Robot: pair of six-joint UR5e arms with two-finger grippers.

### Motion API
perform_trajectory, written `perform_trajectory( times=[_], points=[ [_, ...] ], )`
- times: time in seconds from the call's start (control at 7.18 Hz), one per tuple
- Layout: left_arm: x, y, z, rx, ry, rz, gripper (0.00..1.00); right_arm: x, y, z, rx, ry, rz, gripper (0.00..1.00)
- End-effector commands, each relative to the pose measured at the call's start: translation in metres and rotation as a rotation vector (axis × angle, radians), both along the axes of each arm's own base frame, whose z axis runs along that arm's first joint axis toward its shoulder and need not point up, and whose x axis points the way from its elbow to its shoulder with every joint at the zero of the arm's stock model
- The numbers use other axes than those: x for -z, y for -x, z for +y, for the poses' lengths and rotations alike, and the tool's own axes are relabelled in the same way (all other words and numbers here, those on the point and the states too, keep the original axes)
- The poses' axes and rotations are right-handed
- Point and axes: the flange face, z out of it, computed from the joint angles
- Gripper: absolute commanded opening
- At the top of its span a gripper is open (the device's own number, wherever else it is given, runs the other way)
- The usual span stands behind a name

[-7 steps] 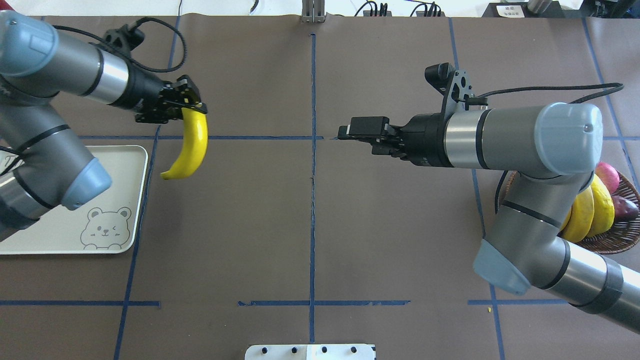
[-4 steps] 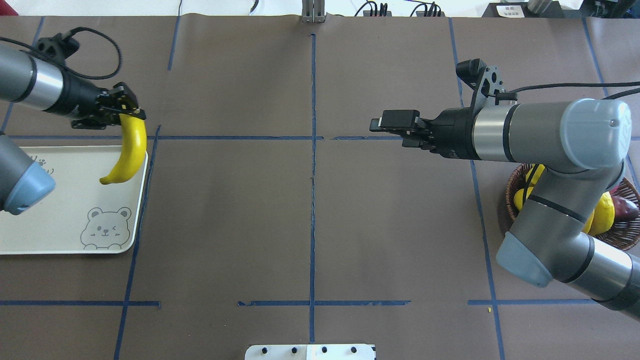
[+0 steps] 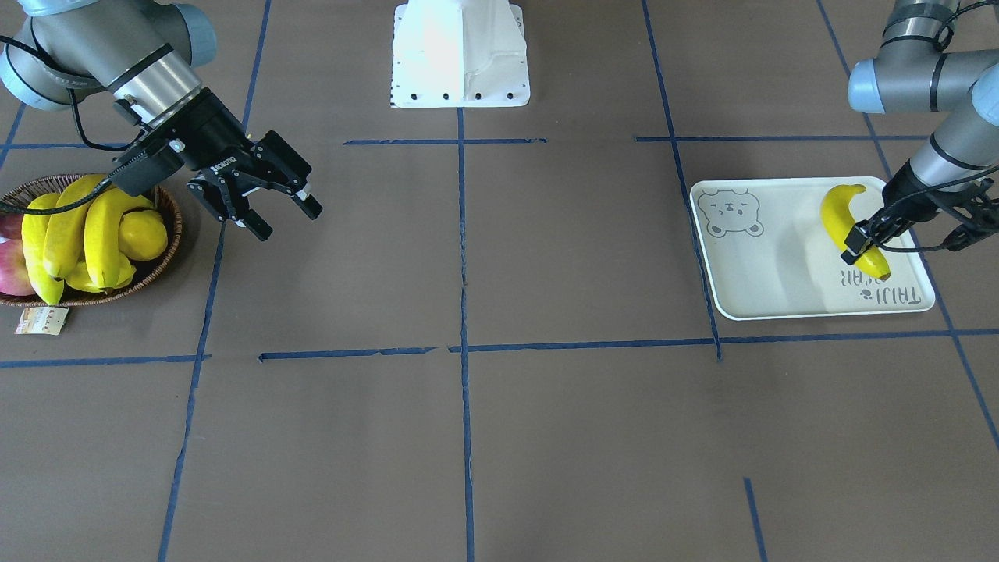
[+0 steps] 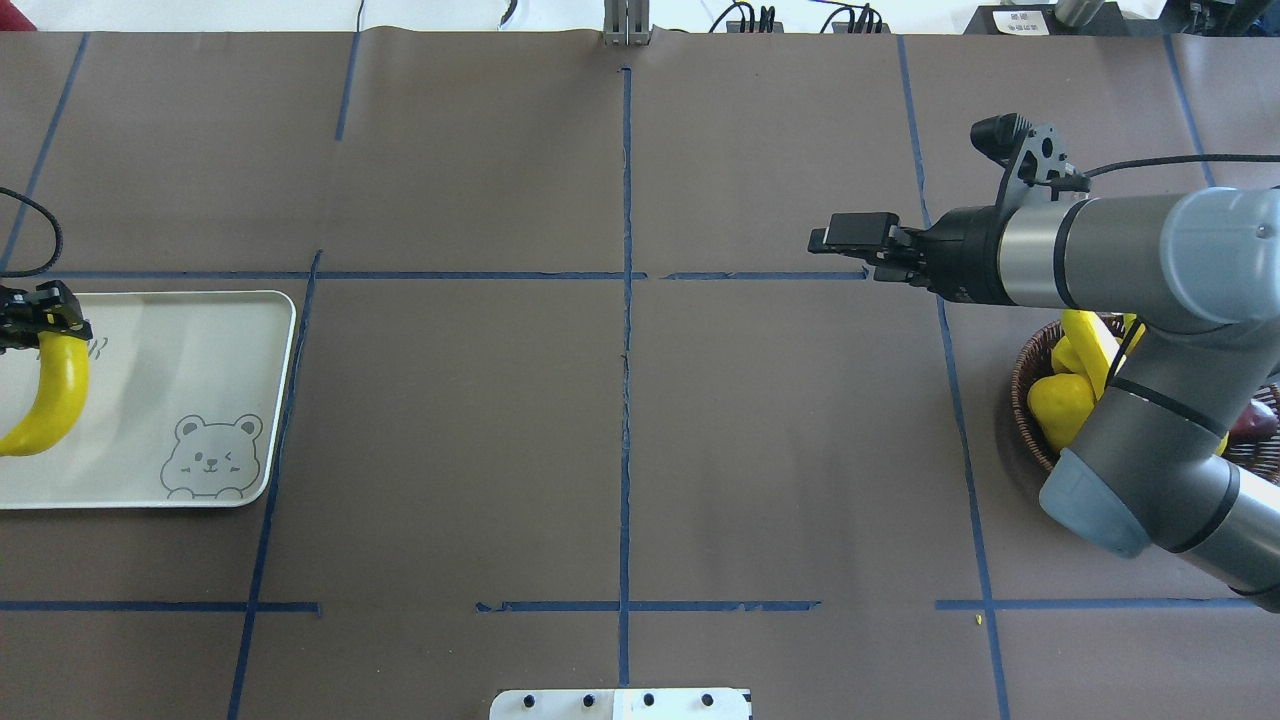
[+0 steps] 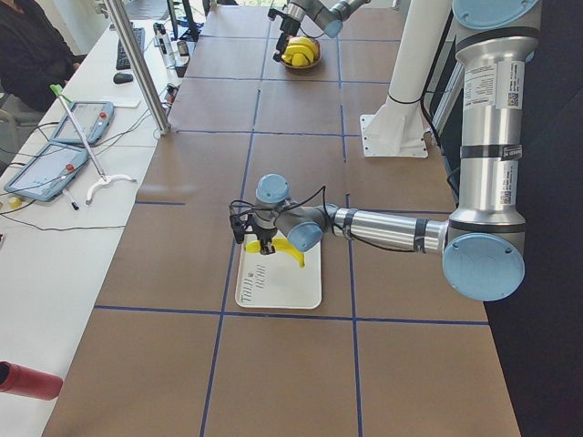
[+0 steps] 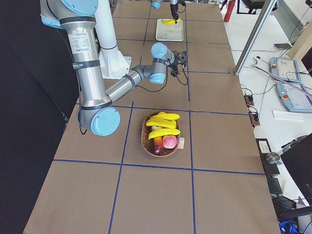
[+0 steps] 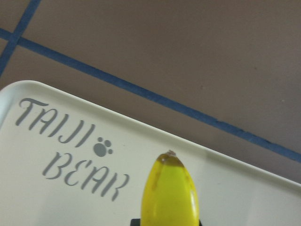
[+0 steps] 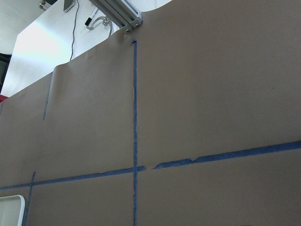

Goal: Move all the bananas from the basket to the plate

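My left gripper (image 3: 862, 242) is shut near the dark tip of one yellow banana (image 3: 841, 211), holding it over the outer part of the cream plate (image 3: 780, 269) beside the "TAIJI BEAR" lettering; I cannot tell whether it touches the plate. From overhead the same banana (image 4: 50, 400) hangs below the left gripper (image 4: 40, 320) at the picture's left edge, above the plate (image 4: 180, 350). More bananas (image 3: 101, 234) lie in the wicker basket (image 3: 173, 234). My right gripper (image 3: 287, 221) is open and empty, in the air just inboard of the basket (image 4: 1022, 385).
The basket also holds a round yellow fruit (image 3: 148, 234), a red apple (image 3: 8, 269) and a dark purple fruit (image 4: 1255, 420); a paper tag (image 3: 39, 320) lies beside it. The white robot base (image 3: 460, 55) stands mid-table. A side table with tablets (image 5: 55, 164) runs along the far edge.
The left arm has carried the banana leftward from over bare table to over the plate. The right gripper, still open, has drawn back to the right toward the basket.
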Motion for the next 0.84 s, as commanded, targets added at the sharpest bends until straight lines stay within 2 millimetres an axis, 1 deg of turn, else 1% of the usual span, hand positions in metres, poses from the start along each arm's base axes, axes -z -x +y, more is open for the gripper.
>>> perform_trajectory(
  times=[0.0,0.14,0.28,0.42,0.56,0.7],
  points=[
    [-0.02,0.004,0.001,0.012,0.012,-0.037,0.0,-0.041,-0.057,-0.021,-0.035,0.0,0.138,1.0],
    [-0.028,0.008,0.002,0.022,0.016,-0.056,0.0,-0.065,-0.09,-0.022,0.021,-0.051,0.233,1.0],
    [-0.035,0.011,0.003,0.004,0.005,-0.068,0.0,-0.08,-0.115,-0.027,0.042,-0.075,0.281,1.0],
    [-0.045,0.015,0.007,-0.012,-0.004,-0.091,0.0,-0.093,-0.125,-0.027,0.057,-0.091,0.312,1.0],
    [-0.056,0.019,0.005,0.015,-0.016,-0.142,0.0,-0.107,-0.133,-0.024,0.071,-0.109,0.351,1.0],
    [-0.061,0.02,0.005,0.019,-0.018,-0.149,0.08,-0.114,-0.14,-0.023,0.073,-0.119,0.368,1.0]
  ],
)
